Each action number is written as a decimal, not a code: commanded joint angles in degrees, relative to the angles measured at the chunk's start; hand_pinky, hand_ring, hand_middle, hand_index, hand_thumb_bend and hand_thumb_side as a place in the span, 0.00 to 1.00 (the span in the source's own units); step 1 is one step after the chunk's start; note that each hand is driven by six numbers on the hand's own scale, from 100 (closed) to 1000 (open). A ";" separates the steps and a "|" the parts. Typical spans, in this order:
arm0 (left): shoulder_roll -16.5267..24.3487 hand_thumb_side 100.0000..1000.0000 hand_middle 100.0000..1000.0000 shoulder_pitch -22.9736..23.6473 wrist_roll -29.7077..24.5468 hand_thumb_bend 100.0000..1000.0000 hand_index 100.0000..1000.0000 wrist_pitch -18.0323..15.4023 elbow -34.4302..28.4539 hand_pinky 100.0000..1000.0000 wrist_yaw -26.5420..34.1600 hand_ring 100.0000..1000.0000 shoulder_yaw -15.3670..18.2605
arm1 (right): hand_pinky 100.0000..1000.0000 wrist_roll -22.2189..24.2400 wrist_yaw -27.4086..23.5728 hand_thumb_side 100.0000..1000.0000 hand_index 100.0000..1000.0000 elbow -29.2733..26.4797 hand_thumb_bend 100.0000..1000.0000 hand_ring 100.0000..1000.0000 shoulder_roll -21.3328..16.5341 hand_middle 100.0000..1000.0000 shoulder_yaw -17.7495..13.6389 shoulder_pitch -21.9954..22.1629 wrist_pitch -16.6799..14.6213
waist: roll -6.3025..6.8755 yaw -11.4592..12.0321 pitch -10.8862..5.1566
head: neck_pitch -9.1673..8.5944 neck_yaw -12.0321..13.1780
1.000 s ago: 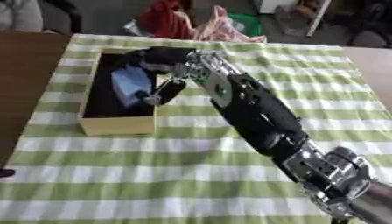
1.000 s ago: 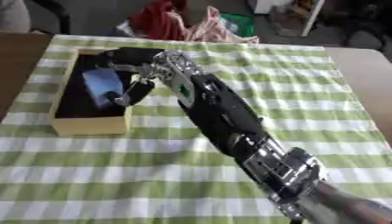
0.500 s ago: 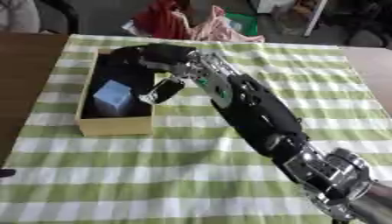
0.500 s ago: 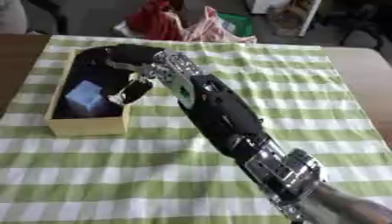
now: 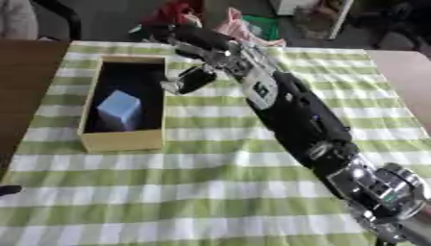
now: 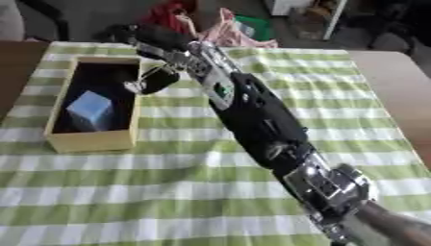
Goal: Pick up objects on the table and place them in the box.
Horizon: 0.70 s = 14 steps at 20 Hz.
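Observation:
A light blue cube (image 5: 118, 109) lies inside the shallow wooden box (image 5: 123, 142), which has a dark floor and stands on the left part of the green checked cloth. My right arm reaches from the lower right across the cloth. Its hand (image 5: 212, 50) hovers over the box's far right corner, open, with fingers (image 5: 177, 34) stretched toward the far edge and the thumb (image 5: 188, 79) hanging over the box's right wall. Nothing is in the hand. Only a small dark tip (image 5: 8, 190) shows at the left edge where my left hand sits.
The cloth (image 5: 210, 192) covers most of the table, with bare brown wood (image 5: 25, 86) to the left and at the far right. Red, pink and green bags or cloths (image 6: 227, 24) lie beyond the far edge.
One second ago my right hand held the blue cube over the box. It let go, the cube now rests on the box floor, and the hand has drawn back toward the box's right wall.

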 commanded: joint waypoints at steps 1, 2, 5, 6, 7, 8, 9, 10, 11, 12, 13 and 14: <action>0.54 0.57 0.67 -0.10 0.36 0.00 0.62 -0.17 -0.63 0.58 -0.22 0.87 0.58 | 0.85 -1.42 -5.46 0.15 0.99 -4.85 0.00 1.00 -3.59 0.84 -1.54 0.43 2.14 | 0.57 -0.31 -1.05 | 0.07 0.62; 0.54 0.57 0.67 -0.08 0.40 0.00 0.62 -0.22 -0.65 0.58 -0.22 0.87 0.63 | 0.84 -1.83 -7.13 0.14 0.99 -6.11 0.00 1.00 -4.26 0.83 -1.92 1.14 2.96 | 0.63 -0.48 -1.07 | 0.10 0.83; 0.54 0.57 0.67 0.11 0.57 0.00 0.63 -0.30 -0.63 0.58 -0.21 0.87 0.88 | 0.82 -3.93 -12.68 0.16 0.98 -10.04 0.00 1.00 -6.65 0.82 -3.50 4.18 5.81 | 0.83 -1.14 -1.19 | 0.04 1.55; 0.55 0.57 0.67 0.16 0.61 0.00 0.63 -0.32 -0.62 0.58 -0.22 0.87 0.94 | 0.81 -4.72 -14.60 0.22 0.97 -11.16 0.00 1.00 -7.37 0.81 -4.02 5.28 6.90 | 0.89 -1.38 -1.21 | 0.00 1.74; 0.56 0.57 0.67 0.19 0.65 0.00 0.63 -0.36 -0.63 0.58 -0.23 0.87 1.01 | 0.80 -5.66 -16.92 0.24 0.97 -12.40 0.00 1.00 -8.18 0.80 -4.64 6.67 7.95 | 0.94 -1.65 -1.20 | -0.05 1.94; 0.56 0.57 0.67 0.22 0.68 0.00 0.63 -0.38 -0.64 0.58 -0.25 0.87 1.08 | 0.78 -6.65 -19.32 0.29 0.97 -13.46 0.00 1.00 -8.89 0.79 -5.34 8.15 9.00 | 1.00 -1.95 -1.22 | -0.05 2.17; 0.55 0.57 0.67 0.25 0.70 0.00 0.63 -0.37 -0.63 0.58 -0.27 0.87 1.14 | 0.77 -7.89 -22.11 0.33 0.97 -14.52 0.00 1.00 -9.58 0.79 -6.05 9.77 10.14 | 1.06 -2.19 -1.25 | -0.06 2.37; 0.54 0.56 0.67 0.23 0.68 0.00 0.63 -0.40 -0.66 0.58 -0.30 0.87 1.20 | 0.74 -9.20 -25.40 0.45 0.96 -15.48 0.00 1.00 -10.02 0.77 -6.75 11.59 11.35 | 1.10 -2.41 -1.19 | -0.23 2.61; 0.57 0.56 0.67 0.25 0.60 0.00 0.63 -0.42 -0.68 0.58 -0.37 0.87 1.26 | 0.73 -10.52 -29.19 0.46 0.95 -16.42 0.00 1.00 -10.40 0.76 -7.47 13.47 12.62 | 1.13 -2.58 -1.17 | -0.34 2.87; 0.57 0.57 0.67 0.28 0.53 0.00 0.63 -0.41 -0.69 0.58 -0.46 0.87 1.35 | 0.72 -11.70 -32.75 0.48 0.94 -17.47 0.00 1.00 -10.73 0.75 -8.23 15.28 13.75 | 1.16 -2.75 -1.12 | -0.45 3.13; 0.56 0.56 0.67 0.28 0.48 0.00 0.63 -0.40 -0.70 0.58 -0.56 0.87 1.45 | 0.71 -12.70 -35.91 0.49 0.94 -18.63 0.00 1.00 -11.00 0.74 -9.05 17.04 14.70 | 1.21 -2.97 -1.05 | -0.52 3.36; 0.55 0.56 0.67 0.25 0.42 0.00 0.63 -0.44 -0.75 0.58 -0.64 0.87 1.54 | 0.70 -13.59 -38.63 0.50 0.93 -19.69 0.00 1.00 -11.15 0.73 -9.91 18.70 15.59 | 1.26 -3.19 -0.94 | -0.58 3.61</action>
